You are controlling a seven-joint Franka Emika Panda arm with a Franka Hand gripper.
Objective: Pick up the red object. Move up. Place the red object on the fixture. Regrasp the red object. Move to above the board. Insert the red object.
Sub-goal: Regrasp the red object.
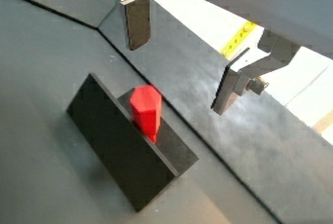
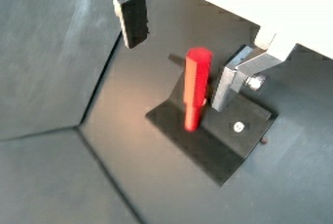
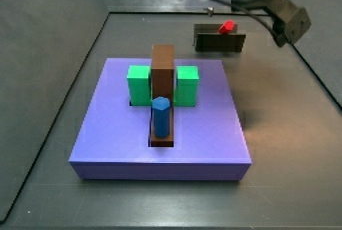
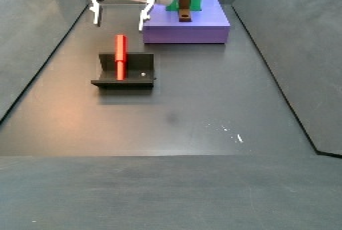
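Note:
The red object [image 2: 196, 90], a thin red peg, leans at a slant on the dark fixture [image 2: 219, 138], touching nothing else. It also shows in a wrist view [image 1: 146, 111] on the fixture [image 1: 120, 148], and in a side view [image 4: 120, 56]. My gripper [image 4: 120, 16] is open and empty, raised above and just behind the peg, with its fingers [image 1: 136, 23] set wide apart. The gripper [image 2: 178, 72] holds nothing between its plates. The purple board [image 3: 167, 119] lies apart from the fixture [image 3: 221, 42], where the peg's tip [image 3: 229, 26] shows.
The board [image 4: 187, 24] carries green blocks [image 3: 140, 84], a brown bar [image 3: 163, 74] and an upright blue cylinder [image 3: 160, 116]. Low dark walls ring the grey floor [image 4: 174, 124].

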